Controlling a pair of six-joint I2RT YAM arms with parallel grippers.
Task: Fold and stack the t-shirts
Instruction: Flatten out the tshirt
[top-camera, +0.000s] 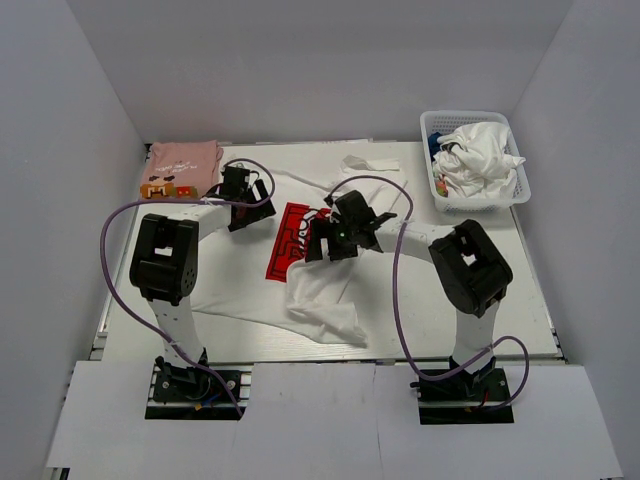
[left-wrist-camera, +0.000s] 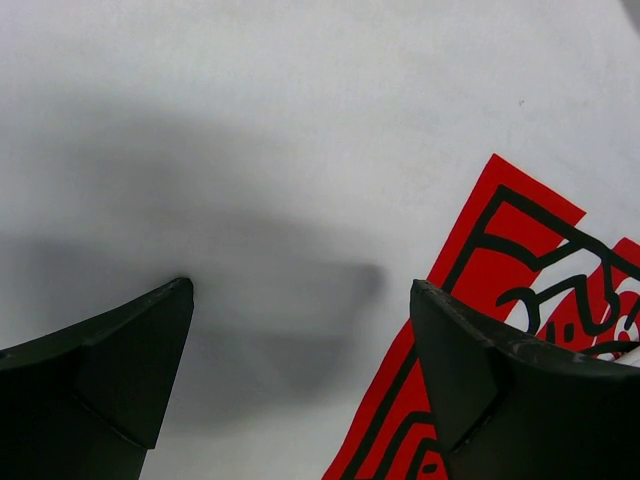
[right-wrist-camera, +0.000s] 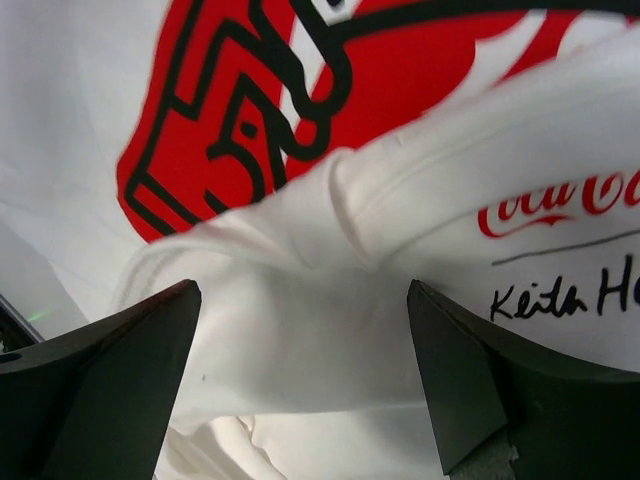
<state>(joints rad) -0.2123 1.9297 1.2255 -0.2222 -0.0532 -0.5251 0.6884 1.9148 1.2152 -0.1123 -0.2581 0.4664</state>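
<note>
Left fingers (top-camera: 245, 207): spread wide, empty, poised over the white cotton tee (top-camera: 320, 305) beside its red square print (top-camera: 283, 250). Right fingers (top-camera: 320, 240): parted above a bunched fold, gripping nothing, it seems. Folded pink tee (top-camera: 183, 160): far-left desk (top-camera: 450, 290) corner; we take it for the stack's base.

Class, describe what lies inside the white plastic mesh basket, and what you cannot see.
The white plastic mesh basket holds crumpled white fabric, with a dark blue scrap at its left edge. Anything beneath is covered.

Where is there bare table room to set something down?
Bare table between the white t-shirt and the right edge, nearer than the basket. Crowded centre: left gripper and right gripper over that shirt. Pink t-shirt fills far-left corner.
</note>
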